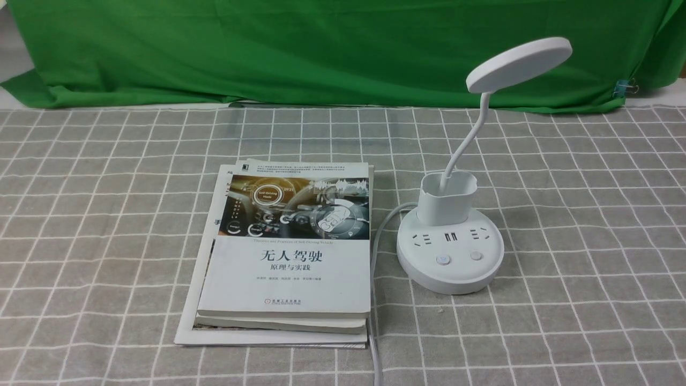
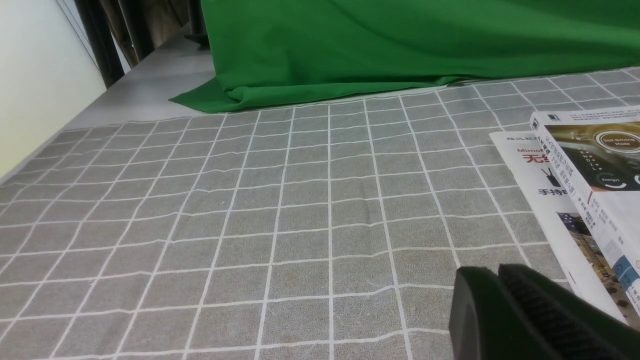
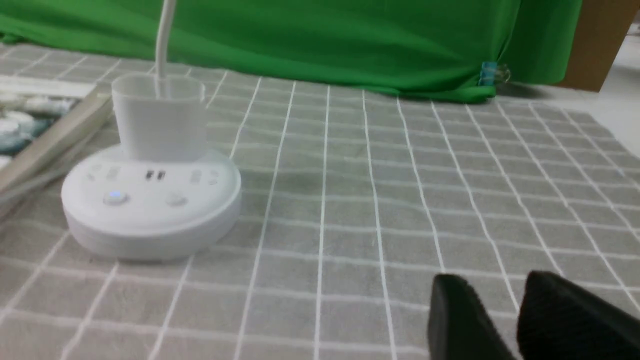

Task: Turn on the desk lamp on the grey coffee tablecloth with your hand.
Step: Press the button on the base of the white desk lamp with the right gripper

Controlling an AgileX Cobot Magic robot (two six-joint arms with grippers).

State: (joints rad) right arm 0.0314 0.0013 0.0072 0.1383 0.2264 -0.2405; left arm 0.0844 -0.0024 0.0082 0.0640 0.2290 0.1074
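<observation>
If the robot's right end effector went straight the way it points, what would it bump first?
Probably the grey tablecloth, not the desk lamp; how far ahead is hard to tell.

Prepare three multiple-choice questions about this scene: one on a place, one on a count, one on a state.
1. Where does the desk lamp stand?
A) left of the book stack
B) right of the book stack
C) on the book stack

2. How many round buttons are on its base?
A) two
B) four
C) five

3. How are the right gripper's fingers?
A) pressing a button
B) shut together
C) apart

B: the front view shows the base beyond the books' right edge.
A: one bluish button and one plain button show.
C: the right wrist view shows a gap between the fingers.
</observation>
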